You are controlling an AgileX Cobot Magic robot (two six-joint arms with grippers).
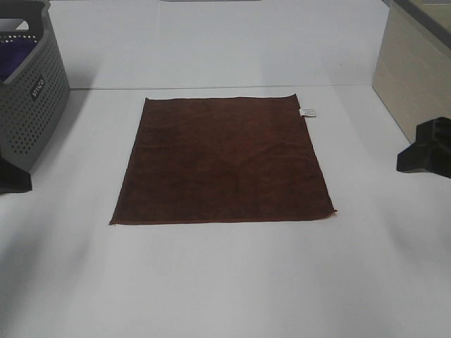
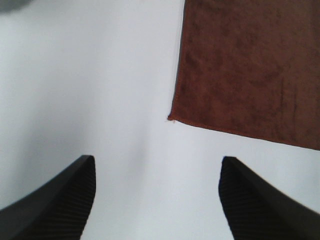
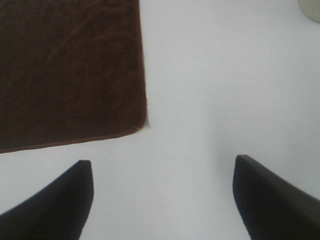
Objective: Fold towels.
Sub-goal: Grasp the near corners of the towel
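The dark reddish-brown towel lies flat and spread out in the middle of the white table, with a small white tag at its far right corner. My left gripper is open and empty over bare table, just off the towel's near left corner. My right gripper is open and empty over bare table, just off the towel's near right corner. In the high view only dark parts of the arms show at the left edge and right edge.
A grey perforated basket stands at the far left with a purple cloth inside. A beige box stands at the far right. White table surrounds the towel.
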